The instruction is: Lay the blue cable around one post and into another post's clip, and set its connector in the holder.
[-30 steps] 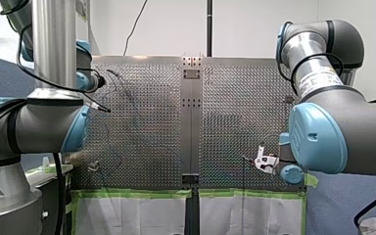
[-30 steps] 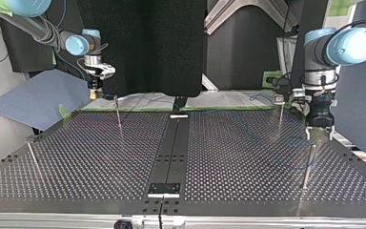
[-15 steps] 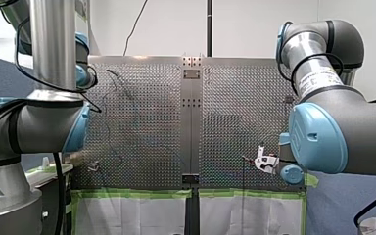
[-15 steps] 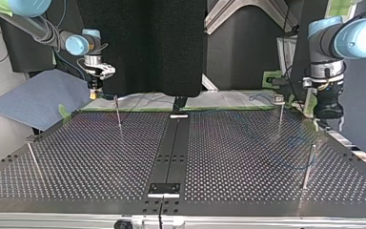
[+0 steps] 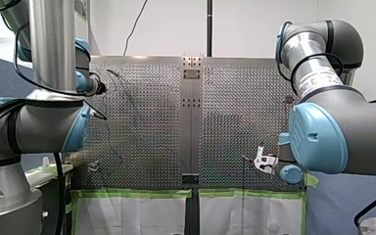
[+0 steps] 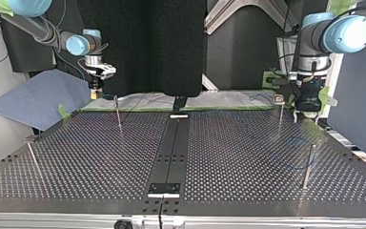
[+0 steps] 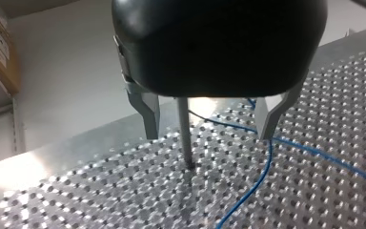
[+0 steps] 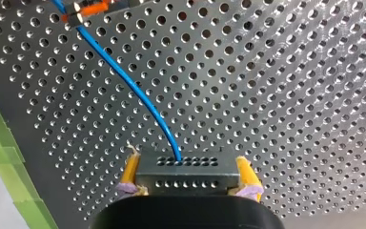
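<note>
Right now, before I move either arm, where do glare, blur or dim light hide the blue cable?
Left wrist view: glare washes out the table near its edge and behind the post, yet the blue cable reads clearly. Right wrist view: even light, cable and connector crisp. Front view: the shiny table leaves the cable faint. Top view: dim; the cable barely shows.

The perforated bench (image 6: 90,157) has a dark strip (image 6: 171,148) running down its middle. Green tape (image 5: 132,193) lines one edge, and a blue-grey sheet (image 6: 38,98) lies beside the bench at the top view's left.
</note>
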Motion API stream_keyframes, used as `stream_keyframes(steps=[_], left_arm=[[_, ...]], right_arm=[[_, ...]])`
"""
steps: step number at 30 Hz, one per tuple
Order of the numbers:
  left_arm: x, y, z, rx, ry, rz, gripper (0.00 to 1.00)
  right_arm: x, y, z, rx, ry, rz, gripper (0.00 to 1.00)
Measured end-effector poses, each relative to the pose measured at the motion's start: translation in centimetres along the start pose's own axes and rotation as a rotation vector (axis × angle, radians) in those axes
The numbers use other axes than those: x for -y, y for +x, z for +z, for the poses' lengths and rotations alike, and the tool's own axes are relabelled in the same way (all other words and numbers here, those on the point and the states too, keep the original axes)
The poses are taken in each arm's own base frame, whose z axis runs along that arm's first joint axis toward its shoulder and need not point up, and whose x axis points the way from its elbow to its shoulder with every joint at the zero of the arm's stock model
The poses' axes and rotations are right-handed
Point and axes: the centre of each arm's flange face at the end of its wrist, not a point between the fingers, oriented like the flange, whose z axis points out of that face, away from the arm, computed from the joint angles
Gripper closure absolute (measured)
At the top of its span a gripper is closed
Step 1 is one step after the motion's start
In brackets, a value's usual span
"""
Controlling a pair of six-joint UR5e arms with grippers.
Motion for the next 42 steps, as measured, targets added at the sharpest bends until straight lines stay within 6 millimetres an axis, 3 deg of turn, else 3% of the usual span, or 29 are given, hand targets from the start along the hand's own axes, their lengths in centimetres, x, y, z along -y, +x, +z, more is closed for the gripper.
stream_keyframes(steps=[13, 22, 42], left_arm=[[0.2, 1.8, 1.2, -0.119, 0.040, -0.047, 0.00], [2.0, 1.8, 1.7, -0.125, 0.105, -0.104, 0.00], [2.9, 1.1, 2.9, -0.074, 0.191, -0.202, 0.00]], right_arm=[[0.2, 0.0, 0.1, -0.004, 0.004, -0.001, 0.75], [0.2, 0.2, 0.3, -0.005, 0.005, 0.000, 0.75], [0.2, 0.2, 0.3, -0.004, 0.005, -0.001, 0.75]])
